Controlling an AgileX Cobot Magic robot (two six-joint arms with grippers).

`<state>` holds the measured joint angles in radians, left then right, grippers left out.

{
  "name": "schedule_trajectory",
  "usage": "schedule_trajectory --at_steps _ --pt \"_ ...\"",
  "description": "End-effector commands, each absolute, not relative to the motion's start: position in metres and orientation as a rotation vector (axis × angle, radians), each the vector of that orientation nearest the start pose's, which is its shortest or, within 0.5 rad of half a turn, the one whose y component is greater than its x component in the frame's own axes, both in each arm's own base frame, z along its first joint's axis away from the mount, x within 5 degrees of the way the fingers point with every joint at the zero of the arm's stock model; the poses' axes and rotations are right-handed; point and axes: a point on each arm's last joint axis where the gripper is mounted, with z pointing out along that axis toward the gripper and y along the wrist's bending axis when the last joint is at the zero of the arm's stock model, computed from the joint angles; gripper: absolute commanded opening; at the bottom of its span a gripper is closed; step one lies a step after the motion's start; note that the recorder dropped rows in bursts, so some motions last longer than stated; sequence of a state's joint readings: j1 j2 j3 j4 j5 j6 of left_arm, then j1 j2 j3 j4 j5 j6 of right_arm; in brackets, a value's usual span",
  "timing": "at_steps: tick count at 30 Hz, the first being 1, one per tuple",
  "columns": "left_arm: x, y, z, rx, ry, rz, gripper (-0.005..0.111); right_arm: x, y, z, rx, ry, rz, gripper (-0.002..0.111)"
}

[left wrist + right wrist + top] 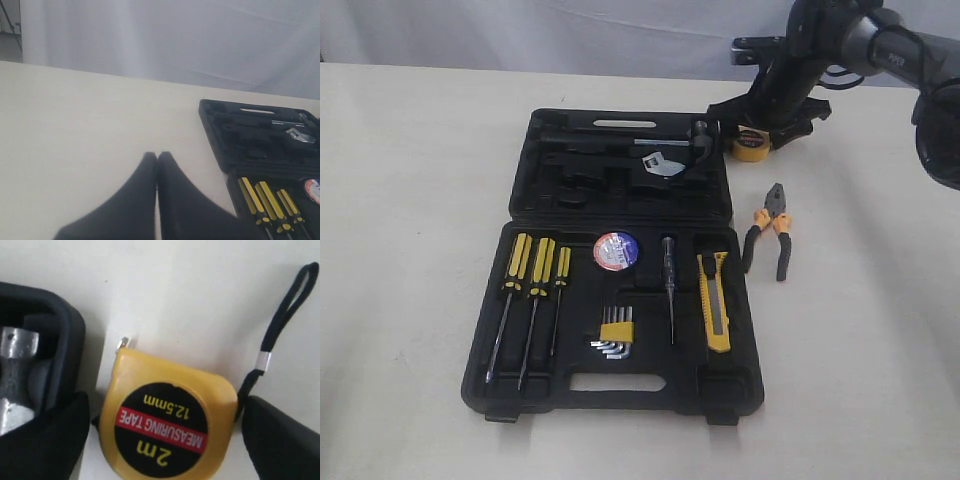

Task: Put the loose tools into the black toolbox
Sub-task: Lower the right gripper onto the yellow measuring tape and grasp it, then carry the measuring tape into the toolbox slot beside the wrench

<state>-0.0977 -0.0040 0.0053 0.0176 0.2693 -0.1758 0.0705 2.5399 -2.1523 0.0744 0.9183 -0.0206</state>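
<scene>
The black toolbox (pixel 520 395) lies open on the table. In its near half sit the black tape roll (pixel 616 250) and the yellow-black utility knife (pixel 714 300). The pliers (pixel 770 235) lie loose on the table, right of the case. The round yellow tape measure (pixel 752 145) rests on the table by the case's far right corner. My right gripper (pixel 760 125) is open and down around it. In the right wrist view the tape measure (pixel 167 425) sits between the two fingers of the gripper (pixel 165 412), with a small gap on each side. My left gripper (pixel 157 157) is shut and empty, left of the toolbox (pixel 225 130).
Three yellow-black screwdrivers (pixel 535 280), a hex key set (pixel 613 332) and a thin tester screwdriver (pixel 669 285) lie in the near half. A metal hammer head (pixel 15 370) shows in the far half, close to the tape measure. The tape measure's black wrist strap (pixel 280 325) trails on the table.
</scene>
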Motion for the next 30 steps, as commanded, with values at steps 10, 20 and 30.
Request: schedule_trajectory --at_steps 10,20,30 --pt "0.055 -0.005 0.189 -0.05 1.757 -0.184 0.0 0.532 0.046 0.11 -0.059 2.766 0.127 0.05" --pt "0.055 -0.005 0.189 -0.05 1.757 -0.184 0.0 0.53 0.046 0.115 -0.039 2.788 0.128 0.025" --pt "0.055 -0.005 0.189 -0.05 1.757 -0.184 0.0 0.518 0.045 0.174 -0.054 2.778 0.127 0.014"
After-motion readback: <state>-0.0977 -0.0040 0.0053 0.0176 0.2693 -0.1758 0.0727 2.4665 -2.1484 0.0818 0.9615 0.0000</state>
